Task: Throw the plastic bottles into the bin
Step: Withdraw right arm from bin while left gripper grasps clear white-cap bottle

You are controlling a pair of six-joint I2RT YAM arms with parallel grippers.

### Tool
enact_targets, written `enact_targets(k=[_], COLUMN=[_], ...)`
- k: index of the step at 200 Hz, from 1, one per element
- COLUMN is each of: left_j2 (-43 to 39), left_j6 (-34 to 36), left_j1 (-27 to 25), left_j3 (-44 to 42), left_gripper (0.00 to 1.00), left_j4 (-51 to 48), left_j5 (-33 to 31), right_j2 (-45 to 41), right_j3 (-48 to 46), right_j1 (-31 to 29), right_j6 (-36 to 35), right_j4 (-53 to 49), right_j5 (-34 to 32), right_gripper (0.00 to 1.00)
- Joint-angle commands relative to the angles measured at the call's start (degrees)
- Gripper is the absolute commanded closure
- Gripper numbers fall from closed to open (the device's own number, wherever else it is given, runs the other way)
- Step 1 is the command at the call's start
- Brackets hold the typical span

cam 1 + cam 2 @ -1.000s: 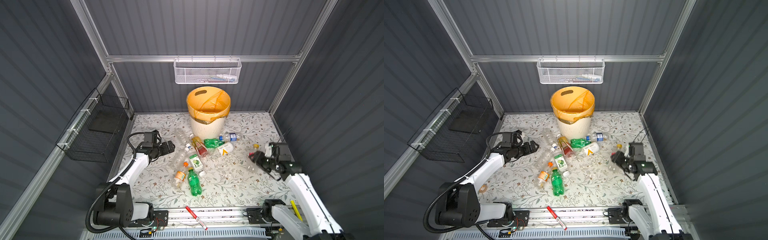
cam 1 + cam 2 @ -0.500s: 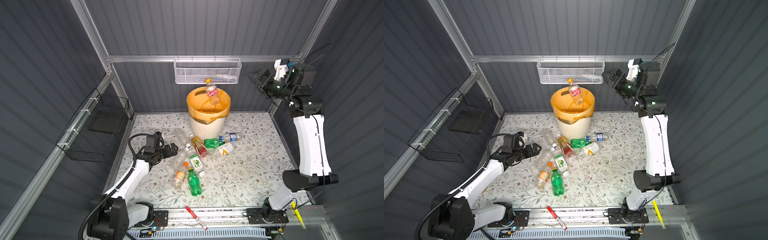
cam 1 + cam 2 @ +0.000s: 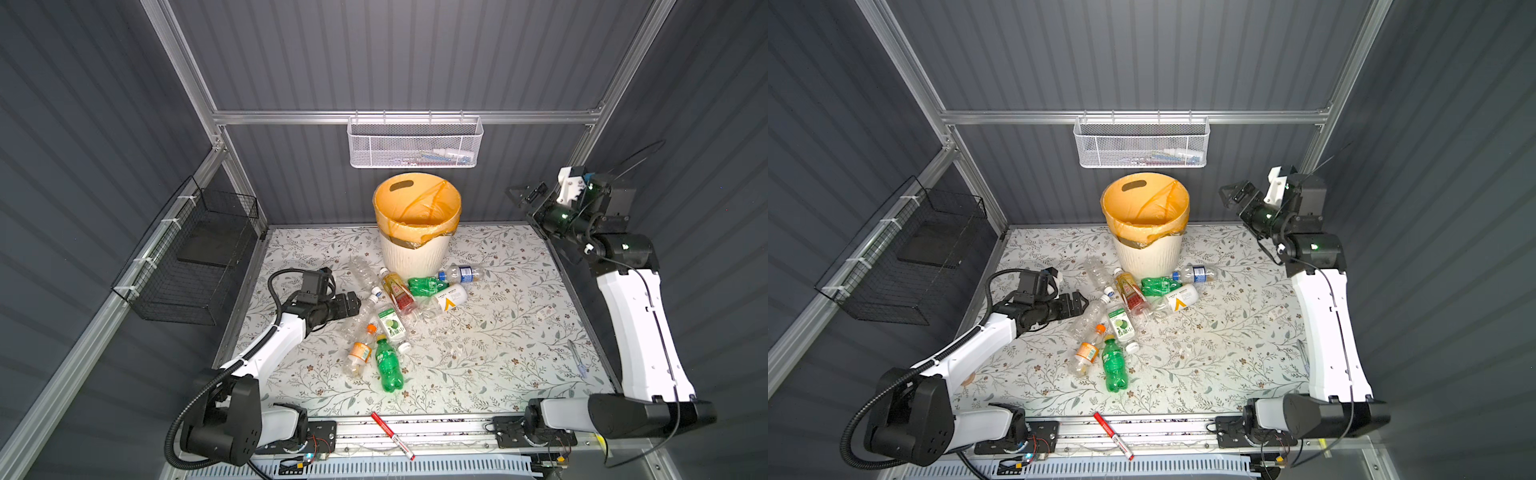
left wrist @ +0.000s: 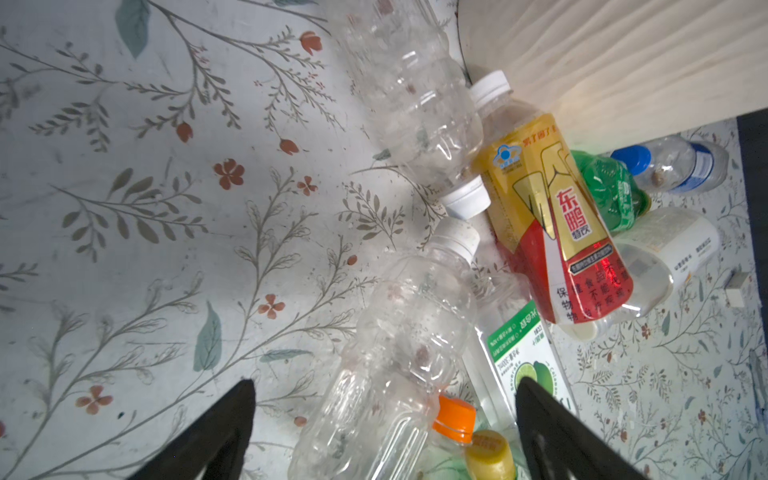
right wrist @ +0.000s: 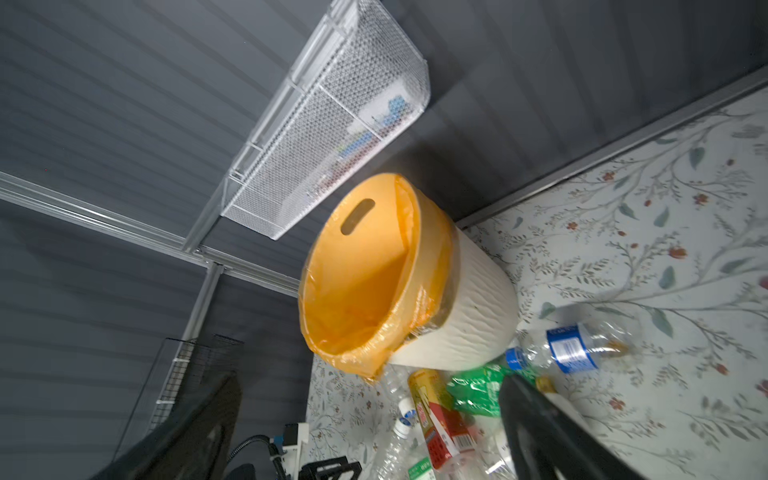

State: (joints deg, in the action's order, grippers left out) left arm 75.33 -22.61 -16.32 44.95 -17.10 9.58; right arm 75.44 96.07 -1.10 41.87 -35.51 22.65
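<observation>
Several plastic bottles (image 3: pixel 388 368) lie clustered mid-counter (image 3: pixel 498 353), the nearest touching the bin (image 3: pixel 415 257) at the back edge. Left fingers (image 4: pixel 220 432) are spread wide around a clear bottle (image 4: pixel 395 353), not gripping. Right fingers (image 5: pixel 540 424) are spread wide, empty, raised near the back right corner.

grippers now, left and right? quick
Left gripper: open, holding nothing, poised over a clear bottle.
Right gripper: open, empty, raised off to the side of the bin.
</observation>
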Motion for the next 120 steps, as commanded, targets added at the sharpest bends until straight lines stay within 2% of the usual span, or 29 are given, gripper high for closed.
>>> enact_targets(k=[1,39,66,120], left_j2=[2.6,7.0,10.7,15.4], left_j6=[1.6,2.4,2.8,1.4], left_j1=[-1.3,-2.2,-2.9,-3.9], left_j3=[1.5,2.8,3.9,3.6], left_gripper=[0.03,0.05,0.07,0.14], left_j4=[-0.8,0.2,1.0,4.0], left_j5=[-1.0,-0.7,-0.7,0.3], right_j2=[-4.7,-14.1,-18.4,-22.2], right_j3=[-10.6,-29.2,-40.8,-51.3], right_j1=[0.5,1.2,1.2,1.2], right_j6=[-1.4,0.8,5.3,5.0], right_j4=[2.0,5.6,9.3,8.1], right_j5=[-2.5,-2.8,-1.1,-2.8], right_gripper=[0.01,0.01,0.01,0.01])
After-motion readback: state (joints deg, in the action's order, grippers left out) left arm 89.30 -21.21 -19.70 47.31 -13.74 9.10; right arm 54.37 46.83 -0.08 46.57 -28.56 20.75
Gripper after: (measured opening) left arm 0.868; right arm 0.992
